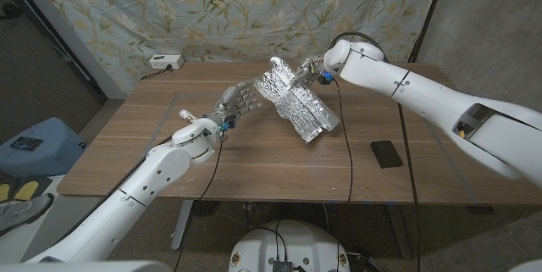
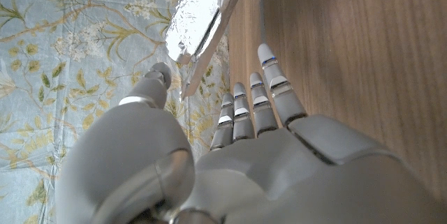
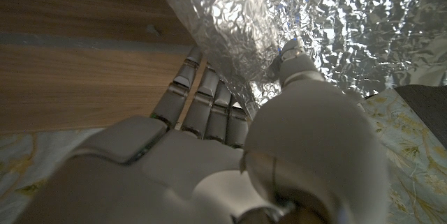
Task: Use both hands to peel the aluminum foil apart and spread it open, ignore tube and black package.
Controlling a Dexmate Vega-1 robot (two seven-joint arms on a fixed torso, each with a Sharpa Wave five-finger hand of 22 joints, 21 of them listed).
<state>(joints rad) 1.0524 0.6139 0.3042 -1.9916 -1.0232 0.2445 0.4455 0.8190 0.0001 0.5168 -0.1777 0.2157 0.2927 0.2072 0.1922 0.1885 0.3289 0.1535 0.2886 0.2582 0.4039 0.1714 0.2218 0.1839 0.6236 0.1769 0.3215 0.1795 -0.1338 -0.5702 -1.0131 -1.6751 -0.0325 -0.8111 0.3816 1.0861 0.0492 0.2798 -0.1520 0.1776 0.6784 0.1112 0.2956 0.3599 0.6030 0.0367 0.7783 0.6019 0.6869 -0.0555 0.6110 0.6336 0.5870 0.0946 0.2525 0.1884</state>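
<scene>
Pinching the crinkled silver aluminum foil sheet [image 1: 296, 100] at its upper edge, the white right hand [image 1: 314, 70] holds it lifted and tilted above the brown wooden table [image 1: 254, 158]; in the right wrist view the thumb presses on one face of the foil and the fingers [image 3: 202, 102] lie close together behind the other. The white left hand [image 1: 237, 102] holds nothing: its fingers [image 2: 255, 105] are straight and side by side, the thumb set apart, their tips just short of the foil's near edge.

To peel well, the left fingertips should find a loose layer at that edge, pinch only one ply, and draw away from the right fingers slowly, since thin foil probably tears under a jerk. A small black package [image 1: 386, 153] lies well apart from both sets of fingers and needs no attention.
</scene>
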